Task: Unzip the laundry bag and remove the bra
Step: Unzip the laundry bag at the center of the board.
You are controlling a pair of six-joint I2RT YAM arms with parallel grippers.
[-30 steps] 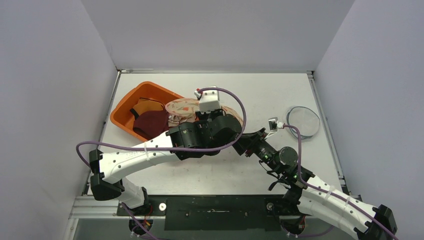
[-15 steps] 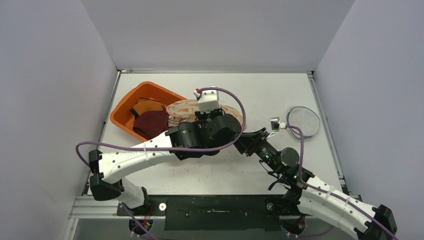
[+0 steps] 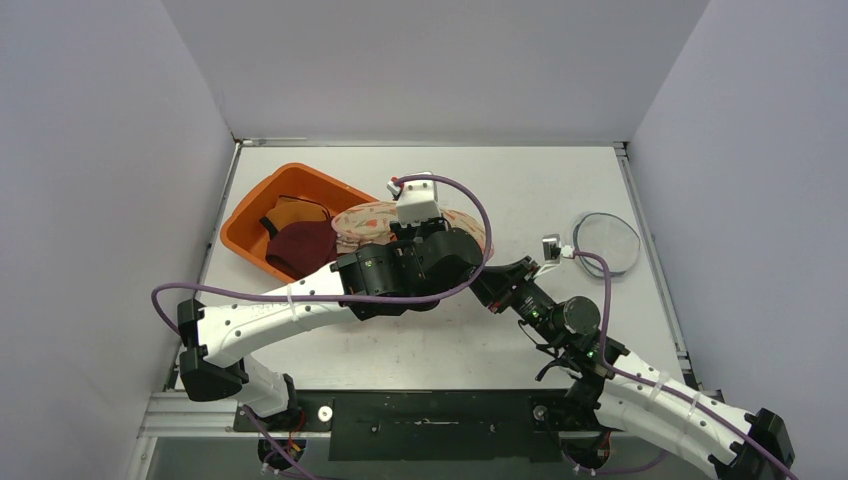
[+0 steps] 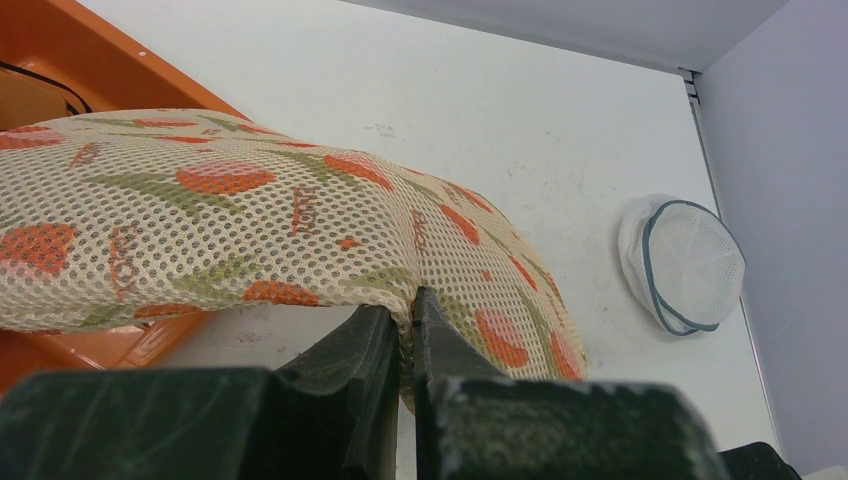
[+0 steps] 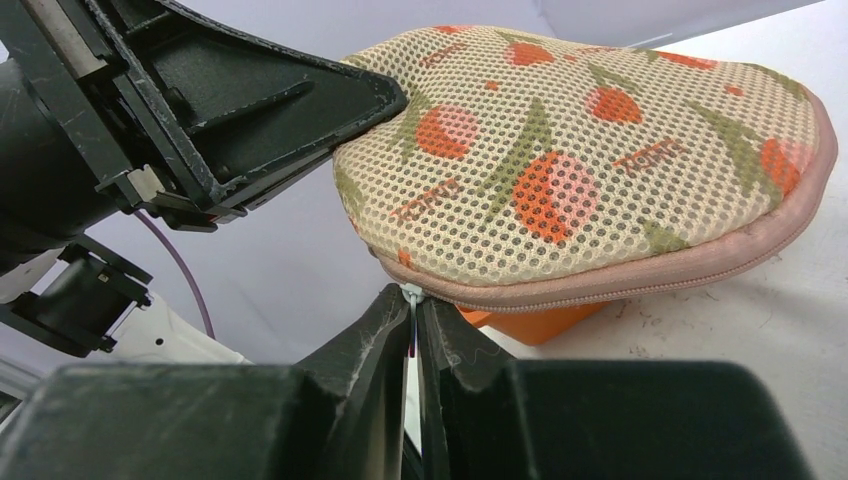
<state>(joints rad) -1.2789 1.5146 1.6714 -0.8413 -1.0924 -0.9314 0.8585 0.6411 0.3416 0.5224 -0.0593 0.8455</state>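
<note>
mesh printed with orange fruit: my left claw (image 4: 405, 322) is closed on a fold of the bag (image 4: 250, 220), holding it up, i judge, to keep the zip (image 5: 640, 285) taut. my right claw (image 5: 412, 308) is clamped on the pull (image 5: 411, 292) at the zip's end. the bag's far side overhangs the bin (image 3: 252, 212); the bra is presumably inside, unseen. table (image 3: 520, 180) to the right offers room to draw, short of the small net (image 4: 685, 262).
</note>
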